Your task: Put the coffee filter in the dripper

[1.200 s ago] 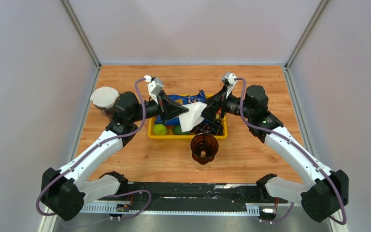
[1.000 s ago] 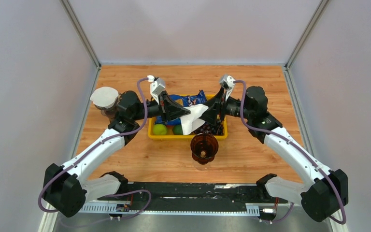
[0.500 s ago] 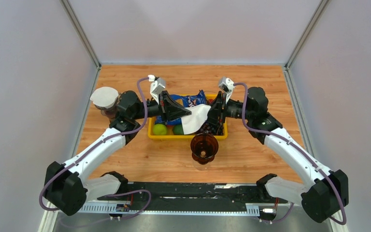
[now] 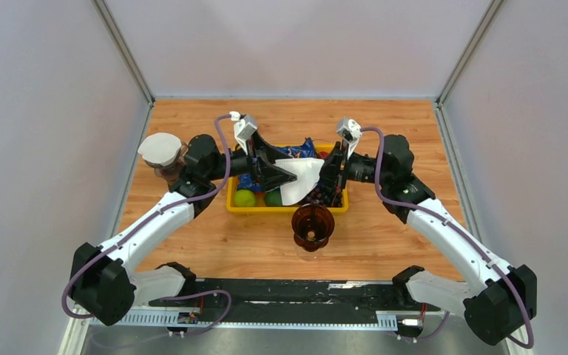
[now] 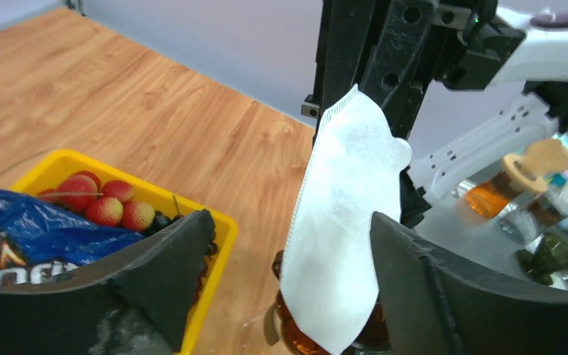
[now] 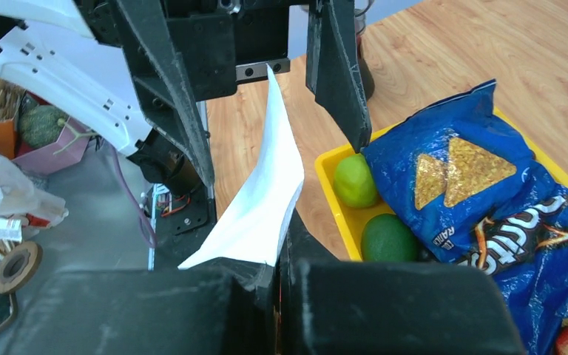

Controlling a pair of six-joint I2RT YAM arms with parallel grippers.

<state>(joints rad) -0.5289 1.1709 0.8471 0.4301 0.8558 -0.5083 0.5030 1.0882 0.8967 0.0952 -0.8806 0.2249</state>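
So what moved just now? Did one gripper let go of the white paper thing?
Yes. The left gripper opened, so it seems to have let go of the coffee filter. The right gripper closed on the filter and turned a little, tipping it slightly. The dripper and the yellow tray did not move.

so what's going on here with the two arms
The right pincer is clamped on a white paper coffee filter, holding it up in the air between the arms. The left pincer is open, one finger on either side of the filter. The brown dripper stands on the table below, with no filter in it yet.
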